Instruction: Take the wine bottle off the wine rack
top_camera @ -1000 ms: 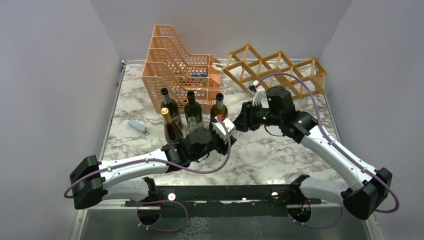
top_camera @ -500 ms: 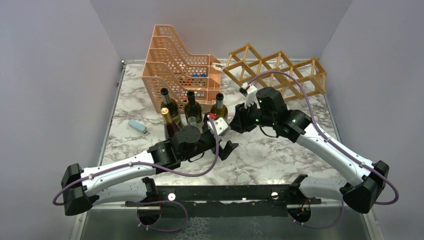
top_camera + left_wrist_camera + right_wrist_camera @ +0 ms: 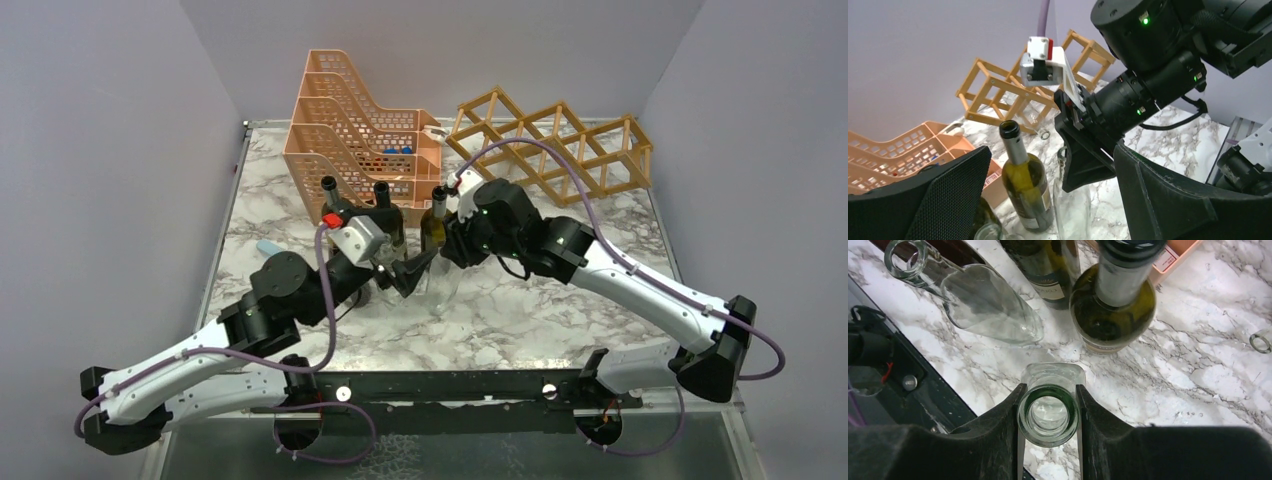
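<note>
The clear glass wine bottle (image 3: 1048, 415) stands upright on the marble table, off the rack. My right gripper (image 3: 1048, 416) is shut on its neck just under the lip, a finger (image 3: 998, 432) on each side. In the top view the right gripper (image 3: 450, 250) sits over this bottle (image 3: 440, 290). The tan lattice wine rack (image 3: 560, 140) stands at the back right, behind it. My left gripper (image 3: 1058, 200) is open wide with nothing between its pads (image 3: 943, 200). It faces the clear bottle (image 3: 1073, 205) from the near left without touching.
A green bottle (image 3: 1025, 185) stands right beside the held one. More dark bottles (image 3: 385, 205) and another clear bottle (image 3: 983, 295) crowd the left. The orange tiered organizer (image 3: 350, 130) is behind them. A clear bottle mouth (image 3: 1045, 134) shows at the rack's foot.
My left gripper has opened, letting go of the clear bottle, and its arm has drawn back to the left. My right gripper moved left and closed on the bottle's neck.
</note>
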Motion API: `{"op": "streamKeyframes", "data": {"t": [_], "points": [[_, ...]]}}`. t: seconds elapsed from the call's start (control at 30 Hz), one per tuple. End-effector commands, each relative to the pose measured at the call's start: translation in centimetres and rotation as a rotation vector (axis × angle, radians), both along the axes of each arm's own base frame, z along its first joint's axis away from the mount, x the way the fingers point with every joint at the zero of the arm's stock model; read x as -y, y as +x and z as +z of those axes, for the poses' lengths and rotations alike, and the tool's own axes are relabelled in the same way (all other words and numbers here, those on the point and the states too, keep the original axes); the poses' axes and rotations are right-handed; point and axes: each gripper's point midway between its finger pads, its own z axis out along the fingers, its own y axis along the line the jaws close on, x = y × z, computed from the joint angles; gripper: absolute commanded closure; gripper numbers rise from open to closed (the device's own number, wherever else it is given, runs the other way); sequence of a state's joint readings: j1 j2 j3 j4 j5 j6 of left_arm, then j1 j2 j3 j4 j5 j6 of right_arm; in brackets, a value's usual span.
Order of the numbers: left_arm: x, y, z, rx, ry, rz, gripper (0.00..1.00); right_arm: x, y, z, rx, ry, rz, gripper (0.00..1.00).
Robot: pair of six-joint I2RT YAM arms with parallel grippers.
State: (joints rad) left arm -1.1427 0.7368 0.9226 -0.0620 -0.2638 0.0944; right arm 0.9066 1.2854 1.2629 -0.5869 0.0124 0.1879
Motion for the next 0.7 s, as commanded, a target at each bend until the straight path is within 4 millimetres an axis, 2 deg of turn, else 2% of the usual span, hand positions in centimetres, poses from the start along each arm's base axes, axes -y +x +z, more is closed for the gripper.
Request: {"op": "streamKeyframes", "data": {"t": [0.0, 0.33, 0.67], "points": [[-2.3, 0.1, -0.3, -0.004, -0.037, 0.066, 0.01, -1.1, 0.8, 1.9, 0.100, -0.034, -0.035, 0.99], [-5.2, -0.3, -1.2, -0.042, -0.056, 0.114, 0.01, -2.7, 1.2, 1.3, 0.163, -0.110, -0.064, 0.99], [-6.4, -0.4, -1.8, -0.054, -0.068, 0.142, 0.01, -3.8, 1.6, 0.6, 0.187, -0.100, -0.034, 0.97]]}}
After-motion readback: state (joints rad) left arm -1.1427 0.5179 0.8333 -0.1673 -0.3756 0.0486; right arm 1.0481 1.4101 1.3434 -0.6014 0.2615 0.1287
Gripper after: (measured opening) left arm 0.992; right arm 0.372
